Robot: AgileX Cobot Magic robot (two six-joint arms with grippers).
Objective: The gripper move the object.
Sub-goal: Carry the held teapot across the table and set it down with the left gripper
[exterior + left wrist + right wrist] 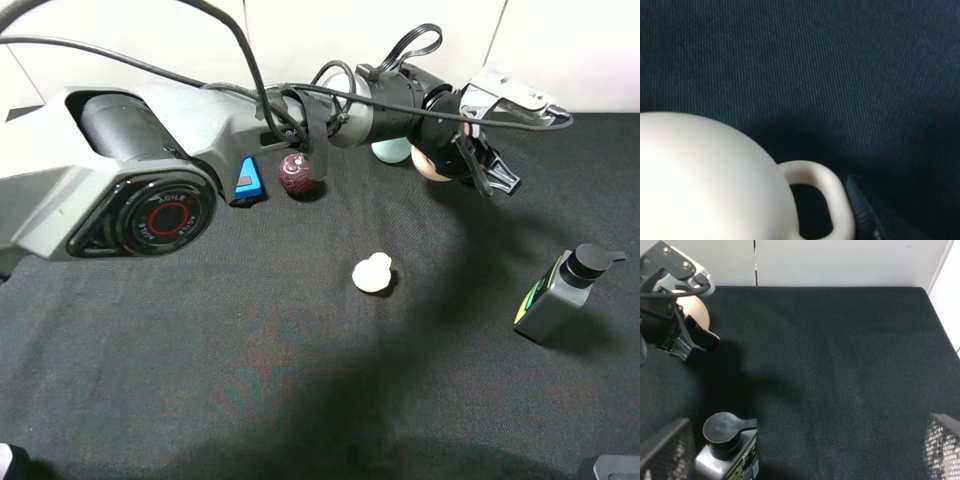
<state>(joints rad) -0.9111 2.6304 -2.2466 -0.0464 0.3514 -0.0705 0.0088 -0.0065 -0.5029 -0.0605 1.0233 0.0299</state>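
From where I stood, the cream teapot point(430, 163) sat at the far side of the black cloth point(250, 380), right of the middle and just right of the light-blue cup point(388, 151). The left gripper point(488, 172) was right against it on its right side. The big left arm lay stretched low from the left edge across the middle, wrist nearly level and fingers angled down toward the cloth. Seen from that wrist, the pot's round belly point(705, 180) filled the lower left of the view. Its loop handle point(822, 200) pointed at one black finger point(865, 215), just beside it or perhaps touching. The other finger was hidden, so I could not tell whether the claw was clenched on the pot or merely alongside it. The right gripper point(805, 440) hung with its jaws spread wide and empty, well apart at the near right over the pump bottle point(727, 450). The left arm was plainly the nearer one, and I judged that any move would turn on a grip across the body or at that handle.
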